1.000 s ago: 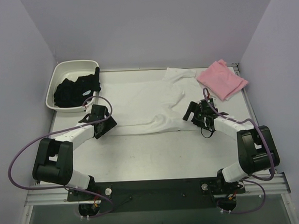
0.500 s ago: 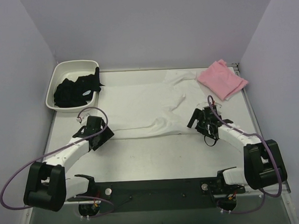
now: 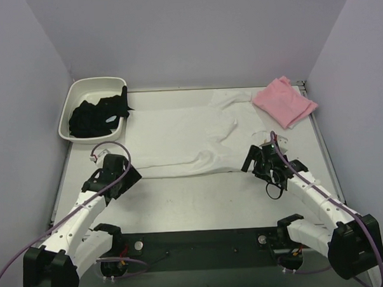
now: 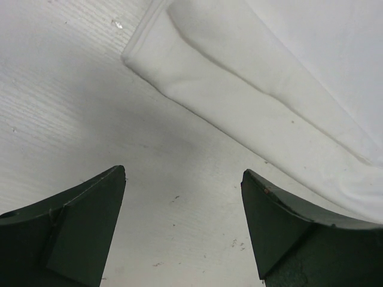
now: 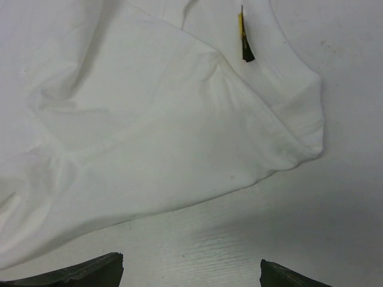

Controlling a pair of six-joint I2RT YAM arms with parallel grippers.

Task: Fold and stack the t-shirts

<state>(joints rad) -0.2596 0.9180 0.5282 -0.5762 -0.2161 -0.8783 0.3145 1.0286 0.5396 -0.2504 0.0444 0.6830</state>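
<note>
From the left wrist, only the tips of the left claw show, the rest cut by the bottom edge. Ahead of it the white t-shirt runs out past the top and right edges. At the right claw, two slivers of finger peek in at the bottom, and the shirt ahead spills off the top and left. The yellow tag beyond: lettering unreadable. Overhead, the dark cloth in the tub, well ahead of the left claw, can't be identified.
</note>
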